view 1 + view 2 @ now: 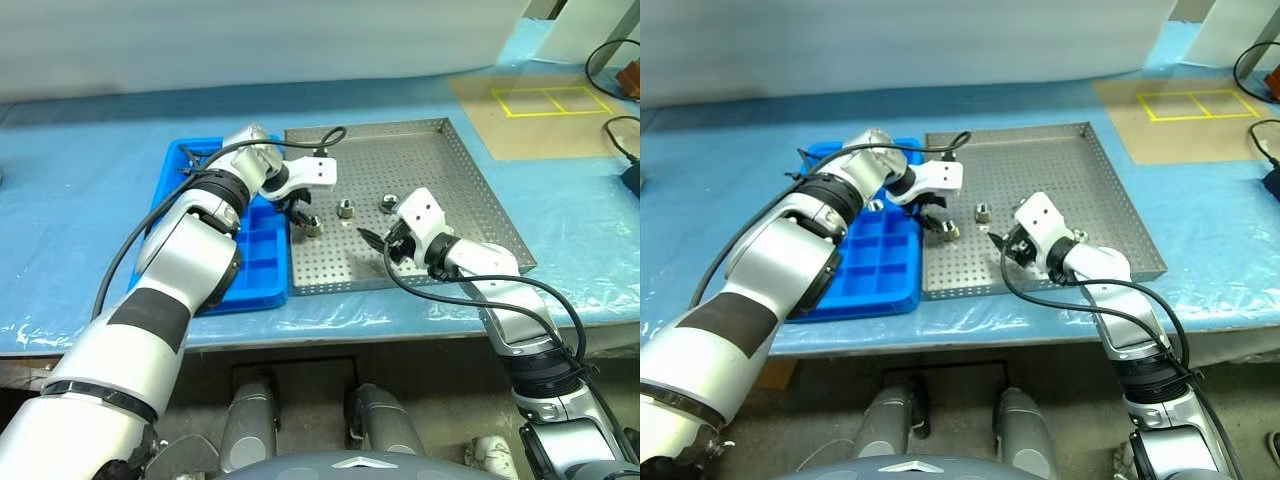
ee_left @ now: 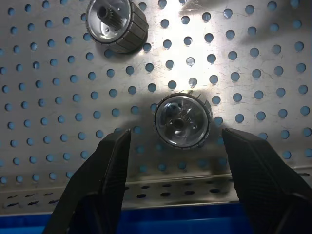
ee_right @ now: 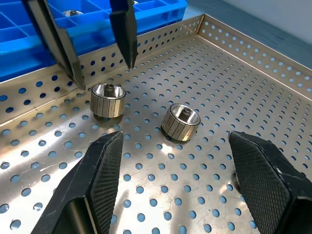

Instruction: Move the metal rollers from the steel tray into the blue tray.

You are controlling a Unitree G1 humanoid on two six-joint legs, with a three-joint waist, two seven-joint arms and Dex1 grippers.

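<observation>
Three metal rollers lie on the steel tray (image 1: 460, 190): one (image 1: 312, 224) near its left rim, one (image 1: 345, 209) in the middle, one (image 1: 386, 203) by my right wrist. My left gripper (image 2: 175, 135) points steeply down, open, its fingertips (image 3: 80, 80) straddling the left roller (image 2: 183, 121) just above it, not touching. Lower on the steel tray, my right gripper (image 3: 175, 144) stands open and nearly level, facing the middle roller (image 3: 180, 122) with nothing between its fingers. The blue tray (image 1: 262, 270) lies against the steel tray's left side, and at least two rollers sit in its compartments.
Both trays rest on a table covered in blue plastic sheet (image 1: 80, 200). A brown board with yellow tape lines (image 1: 545, 100) lies at the far right, with black cables (image 1: 625, 140) beside it. The steel tray's raised rim (image 3: 146, 41) stands between the left roller and the blue tray.
</observation>
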